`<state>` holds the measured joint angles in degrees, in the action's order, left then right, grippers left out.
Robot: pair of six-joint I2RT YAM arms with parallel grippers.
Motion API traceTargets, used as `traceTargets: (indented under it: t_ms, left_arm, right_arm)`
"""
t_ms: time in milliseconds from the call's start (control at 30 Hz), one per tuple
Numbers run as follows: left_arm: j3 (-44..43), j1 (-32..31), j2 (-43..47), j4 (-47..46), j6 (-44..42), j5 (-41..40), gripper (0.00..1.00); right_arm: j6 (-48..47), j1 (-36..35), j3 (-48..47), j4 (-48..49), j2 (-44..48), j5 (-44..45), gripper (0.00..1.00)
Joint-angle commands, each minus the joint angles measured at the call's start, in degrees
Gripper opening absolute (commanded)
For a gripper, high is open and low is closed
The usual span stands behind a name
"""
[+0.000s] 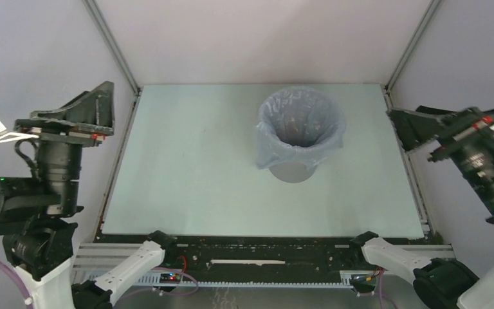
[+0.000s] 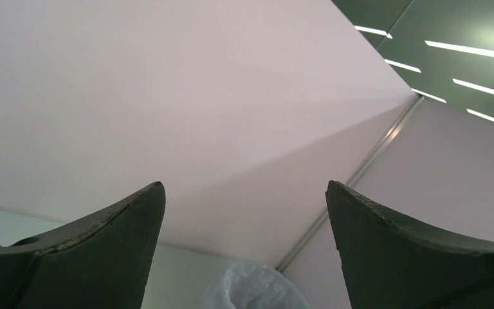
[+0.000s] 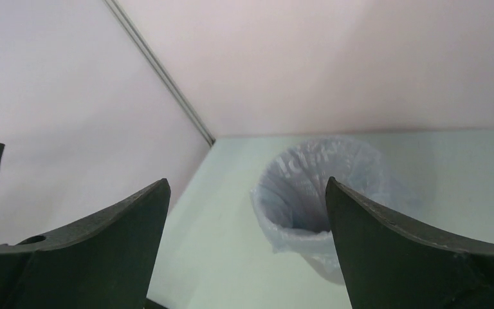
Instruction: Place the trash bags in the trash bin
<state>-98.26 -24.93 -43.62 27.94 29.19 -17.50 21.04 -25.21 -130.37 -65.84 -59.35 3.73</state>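
The trash bin (image 1: pixel 291 172) stands upright a little right of the middle of the table, only its grey lower wall showing. The pale blue trash bag (image 1: pixel 301 125) lines it, its wrinkly film folded out over the rim and the mouth open and dark inside. My left gripper (image 1: pixel 105 102) is raised off the table's left edge, open and empty; in its wrist view (image 2: pixel 244 187) only the top of the bag (image 2: pixel 254 288) shows far below. My right gripper (image 1: pixel 404 123) hovers off the right edge, open and empty (image 3: pixel 244 183), facing the bag (image 3: pixel 309 187) from a distance.
A pale green mat (image 1: pixel 193 174) covers the table. White walls with metal corner posts (image 1: pixel 112 45) close in the back and sides. A black rail (image 1: pixel 264 248) runs along the near edge by the arm bases.
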Motion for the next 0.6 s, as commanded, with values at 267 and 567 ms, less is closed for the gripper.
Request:
traceTargets:
  t_ms: [267,567]
  left_arm:
    - [-5.05,0.41,-2.16,-0.78,-10.82,-9.96,1.0]
    - [-3.25,0.4,-0.95,-0.49,-7.01,-10.35,1.0]
  right_arm:
    - [1.9,-0.19,-3.05,2.55,2.13,2.14,1.0]
    - [3.87,-0.28,0.11,4.98,2.57,4.97,1.0]
